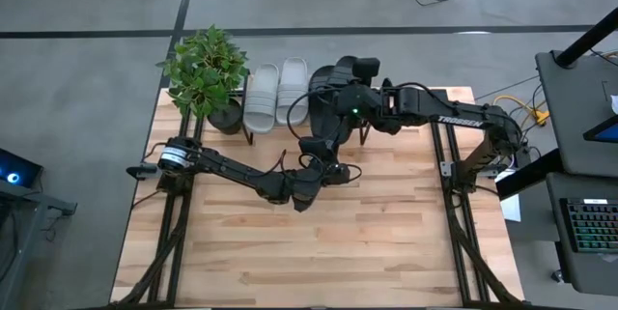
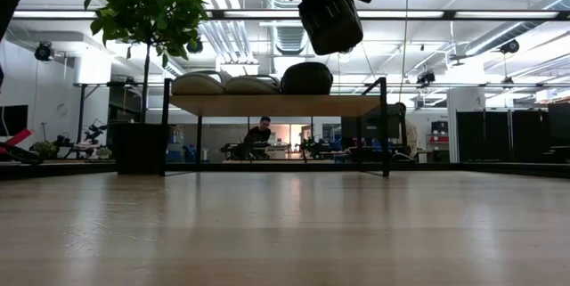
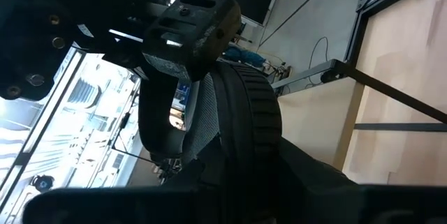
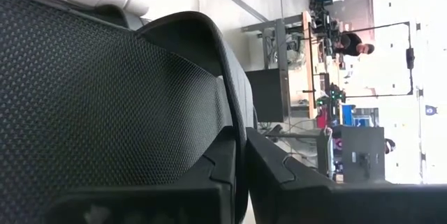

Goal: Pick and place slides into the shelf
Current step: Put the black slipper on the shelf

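Wooden-topped black-legged shelf [image 2: 276, 105], frame centre: two light grey slides [image 1: 274, 93], one black slide [image 2: 306, 78]. Right gripper [image 4: 241, 175] closed on another black slide; left gripper [image 1: 333, 171] holds the same black slide [image 3: 244, 112].

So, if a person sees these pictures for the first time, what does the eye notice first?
Probably the two dark arms meeting near the table's middle: the right pincer hangs over the shelf, shut, with a black slide's textured surface filling its wrist view. Next come the two light grey slides side by side on the shelf, and the leafy potted plant beside them at the table's far left corner.
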You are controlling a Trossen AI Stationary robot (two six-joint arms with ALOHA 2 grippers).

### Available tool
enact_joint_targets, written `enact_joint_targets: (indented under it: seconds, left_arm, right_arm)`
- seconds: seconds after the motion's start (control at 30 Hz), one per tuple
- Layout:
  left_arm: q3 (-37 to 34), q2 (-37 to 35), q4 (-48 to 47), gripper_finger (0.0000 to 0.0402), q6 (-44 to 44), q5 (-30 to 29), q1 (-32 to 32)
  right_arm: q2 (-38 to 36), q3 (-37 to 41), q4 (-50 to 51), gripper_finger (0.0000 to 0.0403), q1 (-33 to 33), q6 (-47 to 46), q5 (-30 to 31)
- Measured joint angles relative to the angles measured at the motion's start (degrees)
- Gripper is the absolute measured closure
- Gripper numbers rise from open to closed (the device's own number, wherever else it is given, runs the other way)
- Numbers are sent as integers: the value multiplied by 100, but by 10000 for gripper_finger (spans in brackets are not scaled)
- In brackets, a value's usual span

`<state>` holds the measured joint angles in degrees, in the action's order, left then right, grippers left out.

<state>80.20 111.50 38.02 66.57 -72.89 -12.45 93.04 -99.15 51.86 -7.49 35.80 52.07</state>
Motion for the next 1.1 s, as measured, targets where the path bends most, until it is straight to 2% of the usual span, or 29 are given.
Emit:
enact_joint_targets:
  seconds: [0.1,0.43,0.63,0.73,0.9,1.1]
  left_arm:
    - [0,0,29,336,-12,28,0]
    - [4,-11,81,202,-432,20,-12]
    - [-4,-11,51,143,-776,-287,-54]
    - [-150,-20,52,131,-859,-518,-105]
    - [-482,-225,40,128,-1082,-142,-242]
    - [-879,-769,29,128,-1395,197,-518]
  right_arm:
    - [-34,2,-6,392,-2,4,-2]
    - [-239,11,-8,393,-55,48,107]
    - [-348,13,33,394,-212,-3,-59]
    - [-484,86,0,394,-343,7,-355]
    - [-820,415,-146,394,-642,33,-836]
    - [-1442,1114,-780,394,-715,327,-892]
